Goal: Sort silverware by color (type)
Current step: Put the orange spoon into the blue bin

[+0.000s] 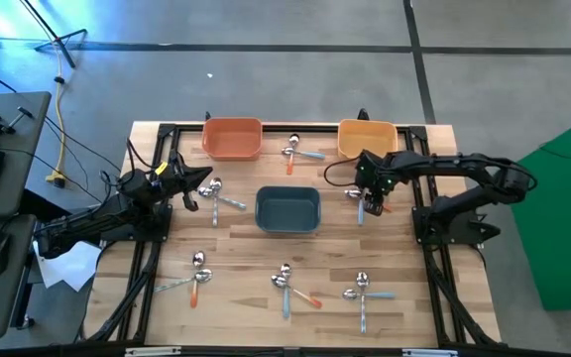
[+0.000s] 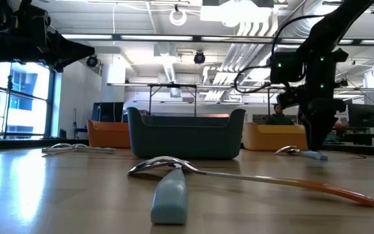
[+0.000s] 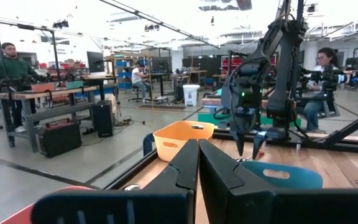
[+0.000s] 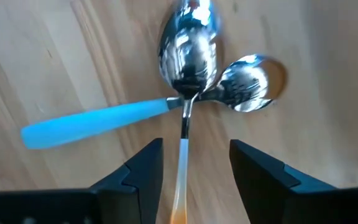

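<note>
The right gripper (image 4: 192,171) hangs low over a pair of spoons lying right of the dark blue bin (image 1: 287,209), in front of the yellow bin (image 1: 367,138). Its fingers (image 4: 138,168) stand apart on each side of the orange-handled spoon (image 4: 183,146) — they do not seem to touch it. This spoon's bowl lies across the blue-handled spoon (image 4: 98,122). The left gripper (image 3: 197,171) is closed and holds nothing; it waits above the table's left side, near the orange bin (image 1: 232,138). The other spoons (image 1: 287,283) lie in small groups — along the front, between the two rear bins, and left of the middle bin.
</note>
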You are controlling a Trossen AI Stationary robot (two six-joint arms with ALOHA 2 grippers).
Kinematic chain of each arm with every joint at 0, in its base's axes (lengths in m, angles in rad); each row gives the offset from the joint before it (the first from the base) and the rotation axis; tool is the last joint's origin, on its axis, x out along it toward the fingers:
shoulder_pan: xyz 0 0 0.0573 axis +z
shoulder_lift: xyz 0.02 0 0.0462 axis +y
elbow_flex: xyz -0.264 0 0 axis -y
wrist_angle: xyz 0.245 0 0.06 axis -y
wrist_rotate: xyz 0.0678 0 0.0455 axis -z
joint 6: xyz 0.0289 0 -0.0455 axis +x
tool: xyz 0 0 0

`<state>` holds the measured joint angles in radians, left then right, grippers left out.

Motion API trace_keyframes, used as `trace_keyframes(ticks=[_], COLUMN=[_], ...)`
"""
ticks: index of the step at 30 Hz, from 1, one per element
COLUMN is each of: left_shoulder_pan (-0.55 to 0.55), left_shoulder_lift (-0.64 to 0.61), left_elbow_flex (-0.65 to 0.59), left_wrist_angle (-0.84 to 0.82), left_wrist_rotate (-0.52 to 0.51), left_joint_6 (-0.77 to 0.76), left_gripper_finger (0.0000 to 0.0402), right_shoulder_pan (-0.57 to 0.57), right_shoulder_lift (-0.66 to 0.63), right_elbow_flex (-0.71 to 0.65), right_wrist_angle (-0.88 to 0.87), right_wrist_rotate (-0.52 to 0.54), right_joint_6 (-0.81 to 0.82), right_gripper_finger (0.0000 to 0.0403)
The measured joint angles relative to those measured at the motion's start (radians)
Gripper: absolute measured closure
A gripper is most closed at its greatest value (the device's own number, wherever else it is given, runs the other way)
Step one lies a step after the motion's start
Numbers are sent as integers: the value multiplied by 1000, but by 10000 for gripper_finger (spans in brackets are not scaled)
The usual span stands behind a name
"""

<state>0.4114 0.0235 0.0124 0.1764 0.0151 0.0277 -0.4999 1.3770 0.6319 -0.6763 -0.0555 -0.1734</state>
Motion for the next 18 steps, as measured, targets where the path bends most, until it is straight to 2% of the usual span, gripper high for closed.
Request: trace_keyframes(ticks=[6, 12, 13, 18], left_shoulder_pan=[0, 0, 0, 0], left_shoulder_lift=[0, 0, 0, 0], left_elbow_flex=[0, 0, 0, 0], left_wrist_angle=[1, 0, 0, 1], left_wrist_rotate=[0, 0, 0, 0], left_joint_6=[-8, -16, -16, -16], left_gripper_finger=[397, 397, 397, 397], right_shoulder_pan=[0, 0, 2, 20], right_shoulder_lift=[71, 76, 74, 68], right_elbow_flex=[6, 5, 4, 51], right_wrist_angle=[-1, 1, 1, -64], right_wrist_rotate=[1, -8, -9, -3], right_joint_6=[12, 39, 41, 92], right_gripper_finger=[274, 383, 392, 390])
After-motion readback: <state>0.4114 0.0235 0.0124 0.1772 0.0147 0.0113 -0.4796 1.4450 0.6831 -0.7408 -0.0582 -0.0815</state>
